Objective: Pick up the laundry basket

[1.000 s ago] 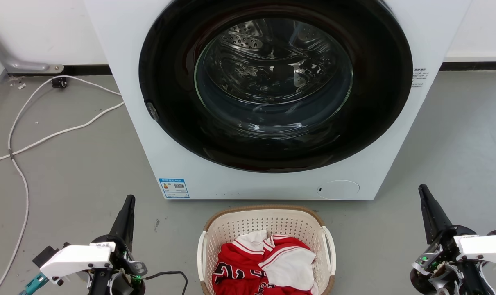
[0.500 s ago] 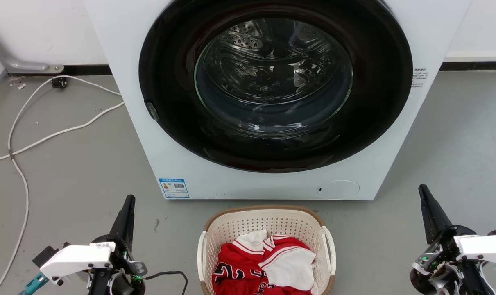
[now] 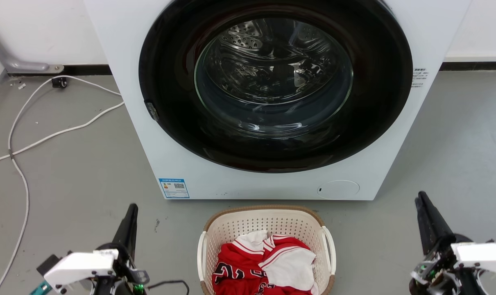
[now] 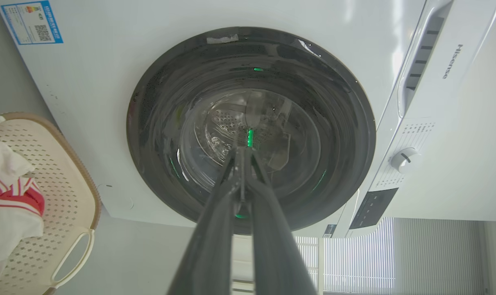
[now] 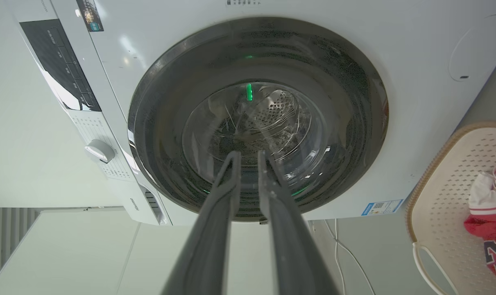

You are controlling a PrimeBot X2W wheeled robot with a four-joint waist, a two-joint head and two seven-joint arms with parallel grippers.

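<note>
On the grey floor (image 3: pixel 67 172), just on the near side of the washing machine (image 3: pixel 272 184), sits the laundry basket (image 3: pixel 264 207), holding red and white clothes (image 3: pixel 248 262). The left hand (image 3: pixel 132 207), fingers pressed together, and the right hand (image 3: pixel 420 196), fingers narrowly parted, flank it well apart, probably so each can reach a side handle.

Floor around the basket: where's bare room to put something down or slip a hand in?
Bare grey floor lies between the laundry basket and the left gripper, and again between the basket and the right gripper. Crowded: the strip between basket and washing machine is narrow, and white cables trail across the far left.
</note>
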